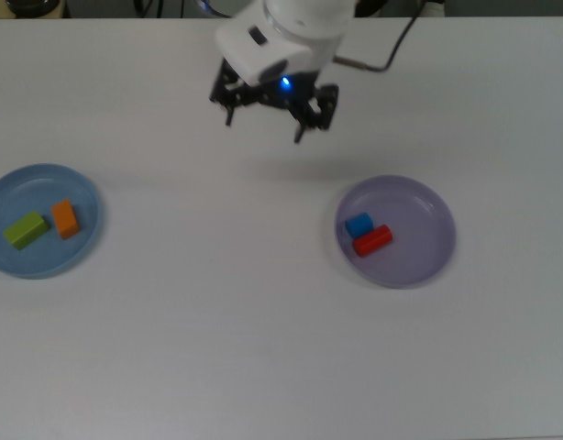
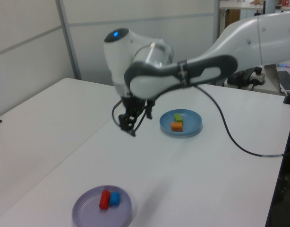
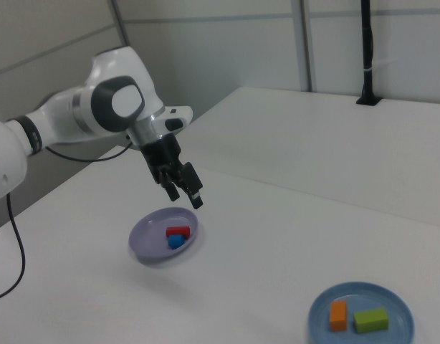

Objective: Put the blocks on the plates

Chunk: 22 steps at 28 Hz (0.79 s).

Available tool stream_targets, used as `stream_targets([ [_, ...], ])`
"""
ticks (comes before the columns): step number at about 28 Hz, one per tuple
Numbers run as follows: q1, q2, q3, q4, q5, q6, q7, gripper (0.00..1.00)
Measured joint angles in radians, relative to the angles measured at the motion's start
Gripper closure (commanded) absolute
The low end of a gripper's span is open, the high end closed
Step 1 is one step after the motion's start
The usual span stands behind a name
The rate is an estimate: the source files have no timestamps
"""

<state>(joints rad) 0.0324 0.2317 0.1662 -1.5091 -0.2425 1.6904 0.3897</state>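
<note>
The lavender plate holds the blue cube and the red piece, which touch each other. On the light blue plate lie the lime-green brick and the orange brick. My gripper hangs open and empty above the bare table, up and to the top view's left of the lavender plate.
The white table spreads wide between the two plates. A black cable trails from the arm across the table in the left view. A dark post stands at the far table's edge in the right view.
</note>
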Motion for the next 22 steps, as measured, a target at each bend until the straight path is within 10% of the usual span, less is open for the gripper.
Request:
stream_targets([
  [11, -0.091, -0.133, -0.101, 0.051, 0.188, -0.152, -0.275, 0.00],
  [22, -0.097, -0.197, -0.139, 0.007, 0.209, -0.117, -0.346, 0.00],
])
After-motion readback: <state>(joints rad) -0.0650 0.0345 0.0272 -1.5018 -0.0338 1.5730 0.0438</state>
